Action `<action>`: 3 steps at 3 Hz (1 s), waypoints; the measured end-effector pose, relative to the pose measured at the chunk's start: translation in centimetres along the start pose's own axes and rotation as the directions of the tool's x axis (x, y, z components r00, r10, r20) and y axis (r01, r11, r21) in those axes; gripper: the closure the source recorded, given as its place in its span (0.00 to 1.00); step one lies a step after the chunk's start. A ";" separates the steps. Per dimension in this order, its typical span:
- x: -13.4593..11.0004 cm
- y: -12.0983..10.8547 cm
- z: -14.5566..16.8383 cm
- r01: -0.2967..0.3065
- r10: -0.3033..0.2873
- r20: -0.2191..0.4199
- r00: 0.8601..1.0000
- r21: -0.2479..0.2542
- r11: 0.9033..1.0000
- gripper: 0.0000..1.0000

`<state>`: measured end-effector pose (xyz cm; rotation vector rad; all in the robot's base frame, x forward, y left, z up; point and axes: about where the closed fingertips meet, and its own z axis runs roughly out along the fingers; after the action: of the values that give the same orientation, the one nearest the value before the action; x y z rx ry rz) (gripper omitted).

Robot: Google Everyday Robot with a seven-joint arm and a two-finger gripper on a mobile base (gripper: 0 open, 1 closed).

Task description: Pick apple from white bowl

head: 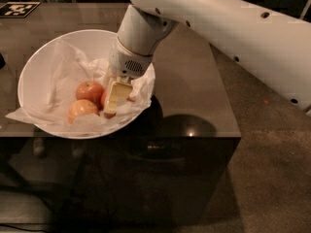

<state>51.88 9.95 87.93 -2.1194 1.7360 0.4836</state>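
The white bowl point(36, 67), lined with crumpled white paper, stands at the table's front left. My gripper point(111, 107) reaches down into its right half from the white arm above. It sits right over the apple point(103, 99), of which only a red sliver shows at the gripper's left edge. A duller red apple point(89, 91) lies just left of it, touching or nearly so. A paler yellow-pink apple point(81, 109) lies in front of that one.
The bowl overhangs the front edge of the dark glossy table point(194, 96). A black-and-white marker tag point(18, 8) lies at the table's far left corner. Brown floor point(272, 144) lies to the right.
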 end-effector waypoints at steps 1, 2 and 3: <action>0.0 0.0 0.0 0.000 0.000 0.000 1.000 0.000 1.000 0.00; 0.0 0.0 0.0 0.000 0.000 0.000 1.000 0.000 1.000 0.00; 0.3 0.2 0.6 -0.018 0.018 -0.027 0.999 0.002 1.000 0.00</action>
<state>51.76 9.93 87.24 -2.1207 1.7705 0.4600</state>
